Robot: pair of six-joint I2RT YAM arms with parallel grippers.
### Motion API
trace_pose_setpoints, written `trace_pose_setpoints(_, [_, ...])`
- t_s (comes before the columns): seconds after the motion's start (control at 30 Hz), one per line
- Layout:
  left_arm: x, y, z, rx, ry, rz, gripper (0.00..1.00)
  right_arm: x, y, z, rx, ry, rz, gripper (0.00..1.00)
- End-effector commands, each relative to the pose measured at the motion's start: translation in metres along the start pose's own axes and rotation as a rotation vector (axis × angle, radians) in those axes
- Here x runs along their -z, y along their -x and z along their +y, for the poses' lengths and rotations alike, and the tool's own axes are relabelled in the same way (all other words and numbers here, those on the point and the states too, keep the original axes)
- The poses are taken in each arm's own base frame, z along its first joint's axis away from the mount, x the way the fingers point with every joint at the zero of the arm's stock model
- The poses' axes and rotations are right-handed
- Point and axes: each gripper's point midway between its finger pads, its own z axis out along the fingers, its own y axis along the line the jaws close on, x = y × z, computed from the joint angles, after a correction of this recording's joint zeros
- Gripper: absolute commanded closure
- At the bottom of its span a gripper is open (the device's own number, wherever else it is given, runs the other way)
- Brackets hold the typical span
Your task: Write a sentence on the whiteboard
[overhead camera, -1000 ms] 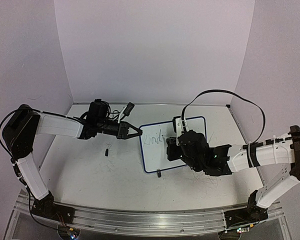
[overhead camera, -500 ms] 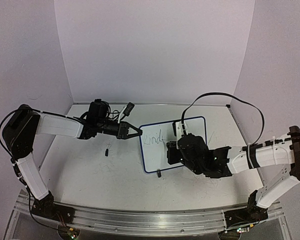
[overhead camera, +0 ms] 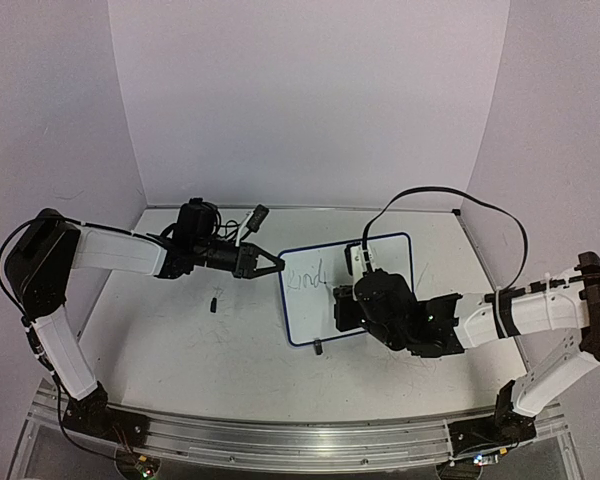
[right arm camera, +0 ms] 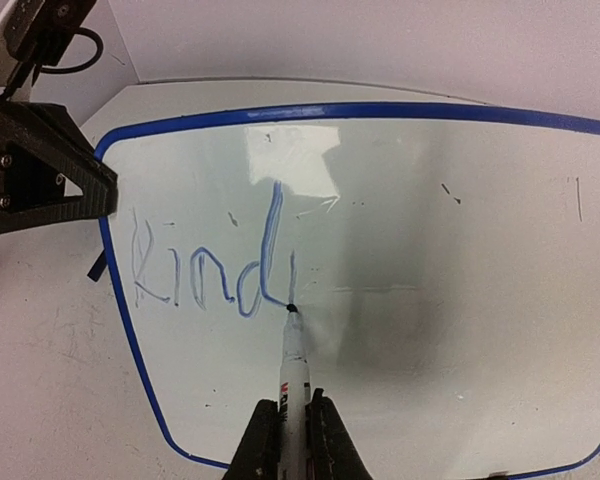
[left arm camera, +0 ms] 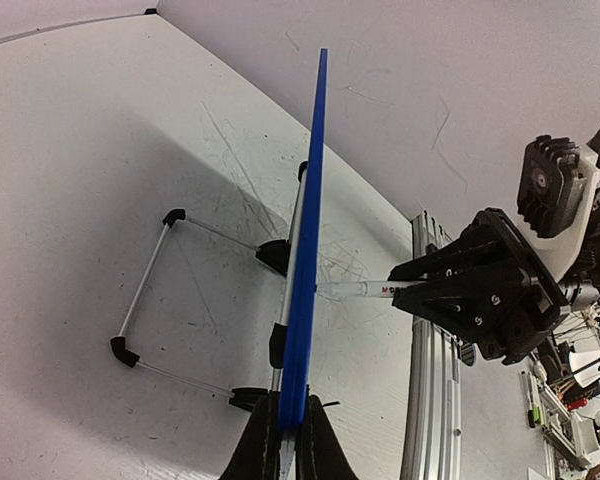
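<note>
Only wrote "Kind" of blue handwritten sentence [right arm camera: 205, 275] ahead of right gripper [right arm camera: 292, 408] pinching slim white marker [right arm camera: 293, 362]; clamped blue-framed white whiteboard [right arm camera: 430, 260] in left gripper [left arm camera: 287, 412].

Small black object [overhead camera: 214, 301] lying on scuffed table [overhead camera: 160, 345] — pale walls [overhead camera: 300, 100] around, metal rail [overhead camera: 280, 442] nearside.

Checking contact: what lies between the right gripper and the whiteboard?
A marker, clamped in the right gripper, tip touching the whiteboard; right wrist view shows it.
</note>
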Motion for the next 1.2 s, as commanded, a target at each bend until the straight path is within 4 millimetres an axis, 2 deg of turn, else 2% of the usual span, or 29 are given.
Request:
trace_pose_setpoints(0.0, [0.004, 0.009, -0.015, -0.026, -0.040, -0.010, 1.00, -0.003, -0.009, -0.002, 0.010, -0.017, 0.019, 1.00])
trace_pose_setpoints(0.33, [0.004, 0.008, -0.014, -0.025, -0.041, -0.009, 1.00, -0.001, 0.027, 0.004, -0.003, -0.027, -0.072, 1.00])
trace_pose_setpoints(0.67, [0.004, 0.008, -0.015, -0.027, -0.043, -0.009, 1.00, -0.003, 0.041, -0.002, -0.001, -0.061, -0.106, 1.00])
trace_pose_setpoints(0.87, [0.004, 0.008, -0.015, -0.027, -0.041, -0.009, 1.00, -0.002, 0.040, -0.009, -0.004, -0.094, -0.107, 1.00])
trace_pose_setpoints(1.17, [0.004, 0.008, -0.014, -0.026, -0.040, -0.009, 1.00, -0.002, 0.020, -0.014, -0.009, -0.090, -0.051, 1.00])
